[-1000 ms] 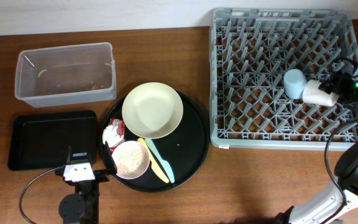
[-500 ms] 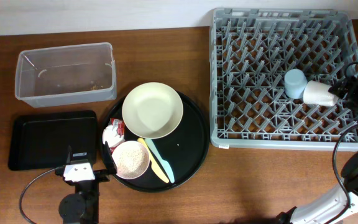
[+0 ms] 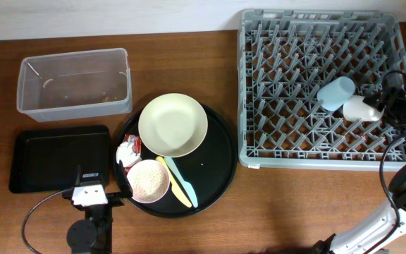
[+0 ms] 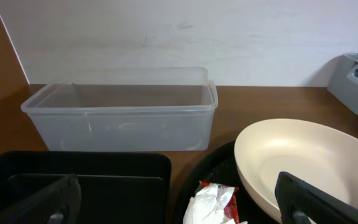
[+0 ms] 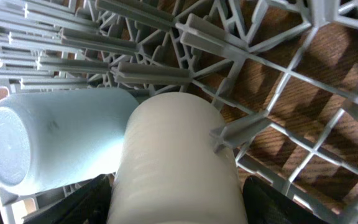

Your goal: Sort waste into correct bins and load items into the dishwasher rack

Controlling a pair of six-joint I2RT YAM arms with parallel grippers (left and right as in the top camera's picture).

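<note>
top-down overhead, left wrist low facing tub (image 4: pixel 120 118), right wrist hugging rack (image 5: pixel 154 73)

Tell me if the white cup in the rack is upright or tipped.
Tipped: the white cup lies on its side across pegs of the dishwasher rack, beside the light blue cup.

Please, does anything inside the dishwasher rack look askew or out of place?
Yes. The light blue cup and the white cup lie on their sides, side by side, in the dishwasher rack, instead of standing mouth-down.

The blue cup (image 5: pixel 55 146) and rack pegs (image 5: pixel 148 71) crowd the white cup (image 5: pixel 173 162).
</note>
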